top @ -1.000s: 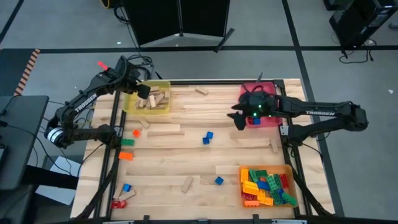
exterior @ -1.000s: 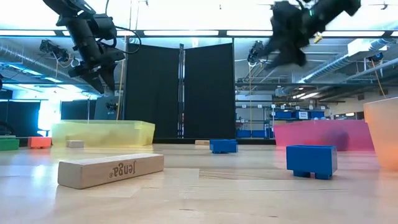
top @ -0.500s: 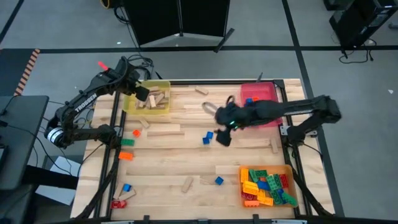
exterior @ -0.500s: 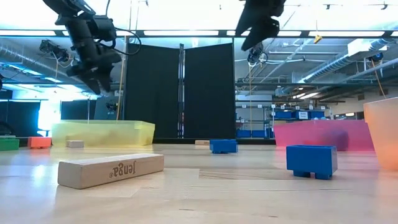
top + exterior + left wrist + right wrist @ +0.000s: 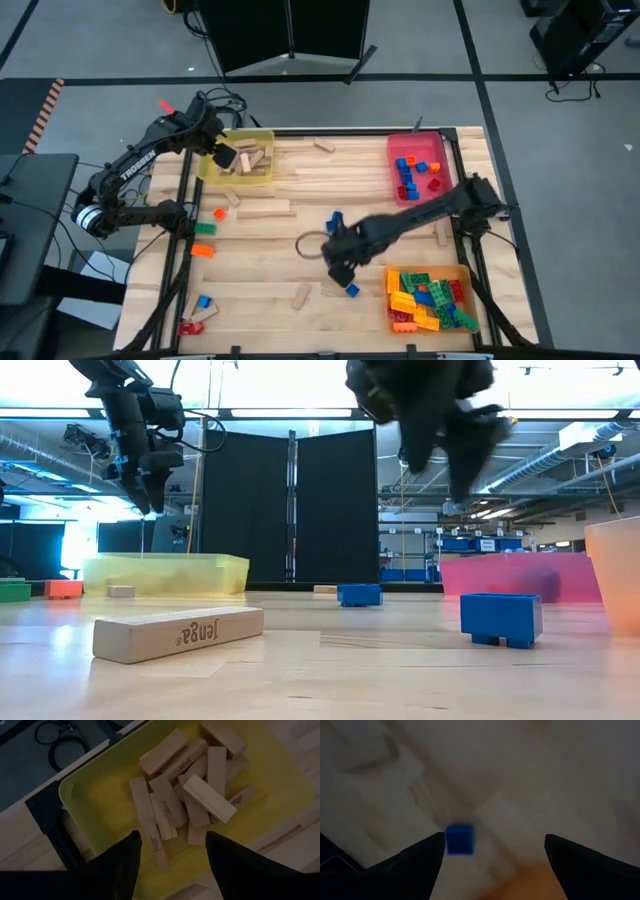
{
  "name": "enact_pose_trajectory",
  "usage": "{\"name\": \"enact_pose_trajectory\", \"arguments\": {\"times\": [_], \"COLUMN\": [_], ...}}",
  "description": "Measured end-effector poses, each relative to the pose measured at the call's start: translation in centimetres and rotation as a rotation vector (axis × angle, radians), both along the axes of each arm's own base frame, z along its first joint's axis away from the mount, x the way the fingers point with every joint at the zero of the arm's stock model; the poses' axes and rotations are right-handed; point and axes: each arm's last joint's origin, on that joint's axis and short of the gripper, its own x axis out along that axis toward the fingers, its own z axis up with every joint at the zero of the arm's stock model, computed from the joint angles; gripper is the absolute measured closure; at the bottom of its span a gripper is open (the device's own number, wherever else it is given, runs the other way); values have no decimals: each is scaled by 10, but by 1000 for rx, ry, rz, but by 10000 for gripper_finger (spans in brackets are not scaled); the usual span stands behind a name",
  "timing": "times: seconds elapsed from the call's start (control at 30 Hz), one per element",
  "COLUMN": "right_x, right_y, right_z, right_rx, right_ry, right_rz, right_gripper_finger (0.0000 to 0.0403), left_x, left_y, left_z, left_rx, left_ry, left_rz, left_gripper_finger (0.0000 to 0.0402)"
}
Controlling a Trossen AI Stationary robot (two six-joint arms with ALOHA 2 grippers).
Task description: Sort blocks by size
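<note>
**Reaching for a Blue Brick**

Hovering over the tabletop [image 5: 280, 250], the right hand [image 5: 340, 268] spreads its fingers wide and empty above a small blue brick [image 5: 352, 290] — the left hand [image 5: 222, 155], fingers apart, hangs over the yellow tray [image 5: 237, 180] of wooden blocks [image 5: 200, 795].

Wooden blocks [image 5: 192, 790] lie in the tray [image 5: 90, 785] beneath the left claw [image 5: 172, 857]

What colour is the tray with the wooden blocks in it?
Yellow. The tray holding the wooden blocks shows best in the left wrist view.
</note>
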Motion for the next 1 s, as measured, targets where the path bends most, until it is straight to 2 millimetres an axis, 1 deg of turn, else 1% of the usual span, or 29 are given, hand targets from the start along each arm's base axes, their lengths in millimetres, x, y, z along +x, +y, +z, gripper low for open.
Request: {"name": "enact_pose_trajectory", "arguments": {"times": [0.1,0.2,0.33,0.73,0.9,1.0], "right_x": [1,5,13,19,19,19], "right_y": [20,36,48,58,56,52], "right_z": [-16,-29,-42,-83,-84,-85], "right_rx": [50,117,150,187,111,106], "right_ry": [61,74,50,180,144,157], "right_rz": [-60,-119,-162,-170,-172,-157], "right_gripper_finger": [49,56,70,115,145,175], "left_x": [0,0,0,0,0,0], "left_y": [0,0,0,0,0,0], "left_z": [0,0,0,0,0,0], "left_rx": [0,0,1,-1,0,0], "left_ry": [-1,-1,-2,-5,-5,-5], "left_rz": [0,0,0,-2,-2,-2], "left_gripper_finger": [172,172,172,172,172,172]}}
